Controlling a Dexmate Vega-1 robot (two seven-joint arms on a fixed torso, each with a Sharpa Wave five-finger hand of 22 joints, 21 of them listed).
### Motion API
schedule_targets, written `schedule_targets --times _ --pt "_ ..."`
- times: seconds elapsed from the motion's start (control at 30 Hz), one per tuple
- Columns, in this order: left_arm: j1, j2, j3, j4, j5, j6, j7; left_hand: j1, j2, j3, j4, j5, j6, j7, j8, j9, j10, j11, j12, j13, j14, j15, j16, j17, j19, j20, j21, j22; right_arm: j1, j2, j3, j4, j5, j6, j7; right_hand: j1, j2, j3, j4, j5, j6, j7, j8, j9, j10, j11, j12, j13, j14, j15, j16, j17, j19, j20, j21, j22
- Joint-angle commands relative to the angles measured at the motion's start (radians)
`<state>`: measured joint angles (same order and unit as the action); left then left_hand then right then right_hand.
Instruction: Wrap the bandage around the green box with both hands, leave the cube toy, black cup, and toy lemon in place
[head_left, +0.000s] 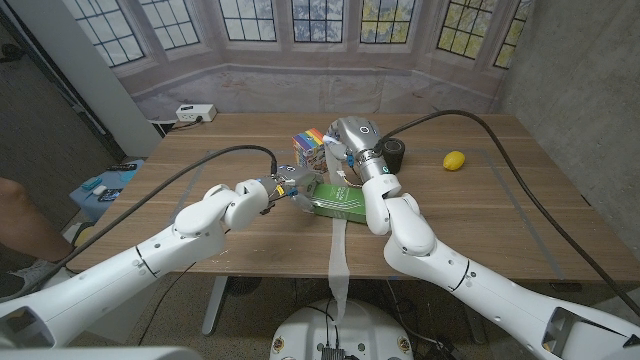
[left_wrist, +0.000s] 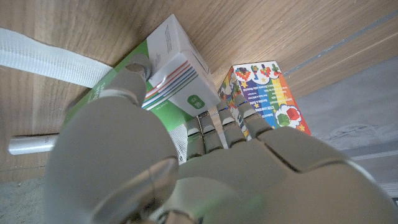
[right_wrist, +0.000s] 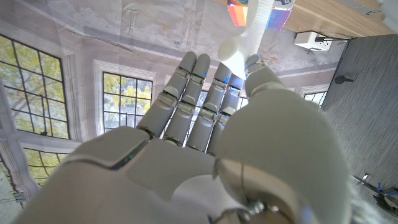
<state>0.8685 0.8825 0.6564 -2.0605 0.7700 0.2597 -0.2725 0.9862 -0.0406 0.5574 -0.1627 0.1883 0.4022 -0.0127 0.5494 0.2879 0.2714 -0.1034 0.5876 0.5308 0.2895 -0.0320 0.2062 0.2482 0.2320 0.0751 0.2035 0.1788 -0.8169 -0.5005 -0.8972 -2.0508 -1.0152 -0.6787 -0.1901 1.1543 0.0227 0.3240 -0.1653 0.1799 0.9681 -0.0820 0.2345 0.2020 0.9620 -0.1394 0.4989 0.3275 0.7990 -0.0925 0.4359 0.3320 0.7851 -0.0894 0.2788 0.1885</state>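
The green box (head_left: 337, 199) lies at the table's middle, and my left hand (head_left: 284, 188) grips its left end. The left wrist view has the thumb pressed on the green-and-white box (left_wrist: 169, 61), with the colourful cube toy (left_wrist: 268, 93) just behind it. A white bandage (head_left: 337, 248) runs from the box over the table's near edge. My right hand (head_left: 340, 152) is raised above the box's far side and pinches the bandage (right_wrist: 239, 45) between thumb and fingers. The cube toy (head_left: 308, 142) stands behind the box, the black cup (head_left: 393, 154) to its right, and the toy lemon (head_left: 454, 160) farther right.
A white power strip (head_left: 195, 113) sits at the table's back left corner. Black cables (head_left: 200, 165) arc over both arms. A person's leg (head_left: 18, 215) shows at the left edge, beside a side surface with blue items (head_left: 108, 181).
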Motion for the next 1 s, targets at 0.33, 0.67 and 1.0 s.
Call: schedule_targets --times 0.33,0.67,1.0 --pt "-0.066 -0.062 0.047 0.048 0.005 0.006 0.009 0.023 0.031 0.005 0.006 0.008 0.025 0.003 0.062 0.001 0.006 0.004 0.005 0.006 0.002 0.006 -0.002 0.002 -0.007 -0.002 0.001 0.003 -0.080 -0.011 0.045 -0.091 -0.055 0.003 0.043 0.008 0.005 -0.003 0.005 -0.002 0.011 0.003 -0.002 0.005 0.009 0.003 0.005 0.000 0.010 -0.132 -0.001 0.007 -0.007 -0.008 0.004 0.002" --pt "-0.084 -0.071 0.062 0.065 0.000 -0.001 0.008 0.022 0.034 0.002 0.007 0.008 0.023 0.005 0.063 0.000 0.005 0.002 0.005 0.007 0.002 0.006 -0.002 0.002 -0.008 -0.001 0.001 0.003 -0.110 -0.007 0.063 -0.125 -0.085 0.009 0.053 0.009 0.006 -0.004 0.004 -0.002 0.013 0.001 -0.003 0.005 0.008 0.002 0.005 0.002 0.011 -0.132 -0.003 0.009 -0.009 -0.008 0.004 0.002" --pt "-0.099 -0.071 0.070 0.077 -0.008 -0.013 0.004 0.020 0.034 0.001 0.008 0.008 0.025 0.007 0.067 -0.001 0.006 0.004 0.006 0.008 0.002 0.005 -0.001 0.002 -0.009 -0.001 0.001 0.003 -0.148 -0.019 0.092 -0.157 -0.103 0.023 0.058 0.010 0.006 -0.004 0.004 -0.002 0.014 0.002 -0.004 0.006 0.009 0.002 0.006 0.002 0.011 -0.132 -0.005 0.010 -0.009 -0.008 0.004 0.002"
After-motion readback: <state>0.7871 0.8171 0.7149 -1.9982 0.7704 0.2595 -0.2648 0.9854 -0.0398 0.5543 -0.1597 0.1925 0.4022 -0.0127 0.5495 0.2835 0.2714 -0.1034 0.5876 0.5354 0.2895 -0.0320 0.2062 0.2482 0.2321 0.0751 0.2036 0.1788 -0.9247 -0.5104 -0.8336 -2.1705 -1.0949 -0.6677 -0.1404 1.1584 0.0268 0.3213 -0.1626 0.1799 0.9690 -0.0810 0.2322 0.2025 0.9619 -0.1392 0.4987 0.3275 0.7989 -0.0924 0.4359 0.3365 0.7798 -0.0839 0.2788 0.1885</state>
